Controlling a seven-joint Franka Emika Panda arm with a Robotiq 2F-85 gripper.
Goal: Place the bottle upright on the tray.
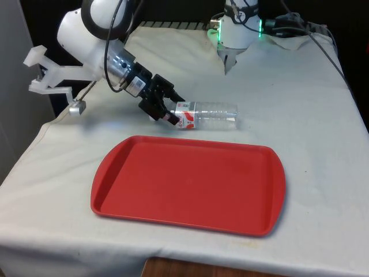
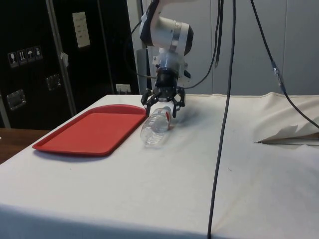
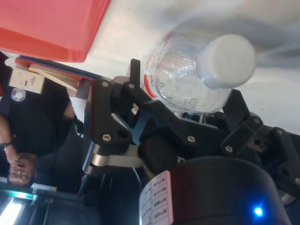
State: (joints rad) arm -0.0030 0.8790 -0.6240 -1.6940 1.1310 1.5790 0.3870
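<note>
A clear plastic bottle point(image 1: 210, 115) with a white cap and a red-and-white label lies on its side on the white cloth, just beyond the far edge of the red tray point(image 1: 190, 182). Its cap end points to the front view's left. My gripper point(image 1: 167, 112) comes in low from that side, its fingers open and straddling the cap and neck. In the side view the gripper point(image 2: 163, 104) hangs over the far end of the bottle point(image 2: 155, 127), beside the tray point(image 2: 89, 132). The wrist view has the bottle point(image 3: 187, 79) between the spread fingers point(image 3: 136, 75), cap towards the camera, the tray point(image 3: 47, 28) close by.
The tray holds nothing. Black cables point(image 2: 219, 124) hang down across the side view in front of the table. A crumpled fold of cloth point(image 2: 294, 135) lies on the table away from the tray. A person point(image 3: 18, 154) stands beyond the table edge.
</note>
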